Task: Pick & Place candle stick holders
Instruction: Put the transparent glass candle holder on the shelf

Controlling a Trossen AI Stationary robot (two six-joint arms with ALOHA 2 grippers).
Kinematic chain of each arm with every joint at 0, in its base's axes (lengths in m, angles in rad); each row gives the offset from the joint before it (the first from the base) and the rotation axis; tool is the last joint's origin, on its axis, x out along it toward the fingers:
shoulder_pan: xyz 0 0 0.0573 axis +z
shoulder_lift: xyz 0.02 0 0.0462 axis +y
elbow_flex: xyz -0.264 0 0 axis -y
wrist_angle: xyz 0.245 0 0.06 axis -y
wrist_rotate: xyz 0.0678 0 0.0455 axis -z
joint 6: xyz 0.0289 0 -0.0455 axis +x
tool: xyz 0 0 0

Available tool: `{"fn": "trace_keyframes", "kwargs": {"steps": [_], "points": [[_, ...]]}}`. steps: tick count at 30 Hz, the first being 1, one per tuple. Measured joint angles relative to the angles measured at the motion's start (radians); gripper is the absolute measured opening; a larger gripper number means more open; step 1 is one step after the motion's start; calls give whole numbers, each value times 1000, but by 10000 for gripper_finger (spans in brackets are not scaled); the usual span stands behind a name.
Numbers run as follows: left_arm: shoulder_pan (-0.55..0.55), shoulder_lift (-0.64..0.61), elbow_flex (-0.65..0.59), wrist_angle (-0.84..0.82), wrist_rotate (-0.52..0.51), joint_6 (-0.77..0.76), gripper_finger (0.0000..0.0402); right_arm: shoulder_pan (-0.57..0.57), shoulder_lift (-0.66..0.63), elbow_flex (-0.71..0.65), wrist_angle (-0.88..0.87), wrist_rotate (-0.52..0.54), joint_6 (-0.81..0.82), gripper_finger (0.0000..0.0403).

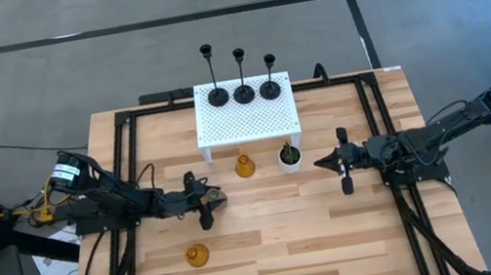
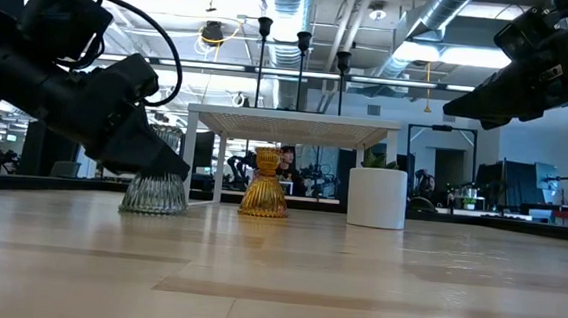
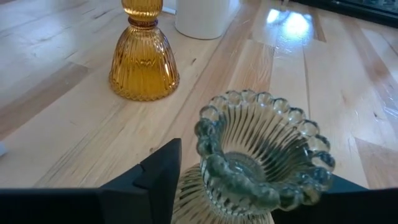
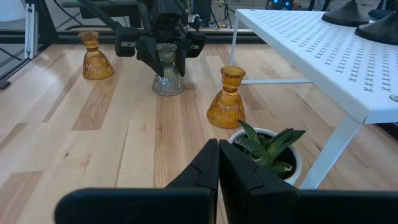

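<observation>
- Nearest you on the wooden desk (image 1: 283, 250), toward its left front, you have one amber glass holder (image 1: 197, 255) standing alone: squat, ribbed, with a flared skirt and a narrow neck.
- Your left pincer (image 4: 166, 57) is down over the pale grey glass holder (image 4: 167, 78) at the desk's left middle. Its fingers (image 3: 163, 171) stand on either side of the neck under a beaded, ribbed cup, part-way closed; you cannot tell whether they press the glass yet. The holder's base sits on the wood.
- Your right pincer (image 4: 219, 163) is shut with nothing in it, above the desk's right middle, pointing toward the centre.
- Between the two arms, just before the white rack (image 1: 248, 122), stands the second amber holder (image 1: 244, 166), with a small white pot (image 1: 289, 158) holding a green plant beside it.
- Farthest off, on the perforated rack top, three black holders (image 1: 243, 88) stand in a row: thin stems on round bases, heights stepping down left to right.
</observation>
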Motion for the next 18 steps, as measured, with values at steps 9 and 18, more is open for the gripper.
{"fn": "trace_keyframes", "kwargs": {"steps": [9,18], "points": [[0,0,0,1,0,3,185,0,0,0,0,0,0,0],[0,-1,0,10,-1,3,167,0,0,0,0,0,0,0]]}}
